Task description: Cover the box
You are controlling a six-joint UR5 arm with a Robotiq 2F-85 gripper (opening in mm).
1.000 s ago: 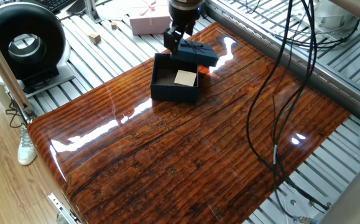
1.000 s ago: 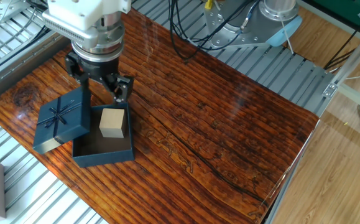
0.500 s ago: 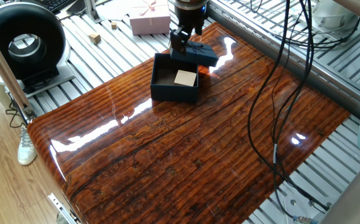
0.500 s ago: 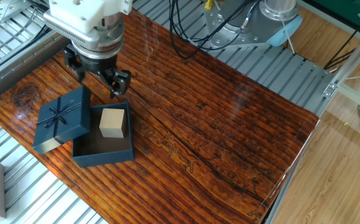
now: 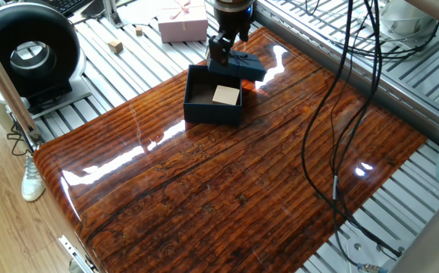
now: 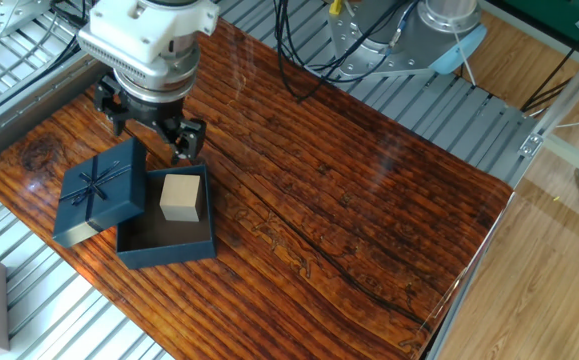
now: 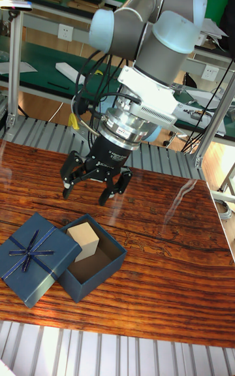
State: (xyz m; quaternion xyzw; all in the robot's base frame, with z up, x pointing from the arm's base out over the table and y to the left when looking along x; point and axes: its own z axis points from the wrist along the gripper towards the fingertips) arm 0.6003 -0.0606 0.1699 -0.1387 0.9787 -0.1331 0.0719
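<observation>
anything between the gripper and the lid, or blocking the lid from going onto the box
Nothing visible. The open gripper hangs empty above the lid, with only air between. The lid leans on the box edge, and the opening holds only the tan block.

Robotics lab: aluminium-profile bench (image 5: 401, 83), hanging cables (image 5: 340, 91), green-topped workbenches (image 7: 39, 69).

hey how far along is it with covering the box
Nothing looks done yet: the box is open, with the tan block showing inside. The lid leans against the box's side. The pincer hangs open and empty above them. Grasping the lid and setting it on the box remain.
</observation>
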